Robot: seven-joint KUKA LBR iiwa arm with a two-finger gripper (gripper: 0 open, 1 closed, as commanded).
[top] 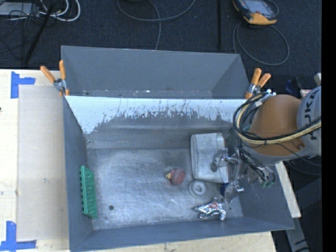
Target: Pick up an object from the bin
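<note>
My gripper hangs low at the bin's right side, beside the right edge of a pale grey box-like block. Just below the block lies a small grey round disc. A shiny crumpled metallic thing with specks of red and blue rests on the floor directly under and in front of the gripper. Left of the disc, a small dark red roundish piece with a yellow end sits near the middle of the floor.
A green comb-like strip lies along the left wall. The arm, with its orange cover and looped cables, reaches in over the right rim. The sloped right wall stands close behind the gripper.
</note>
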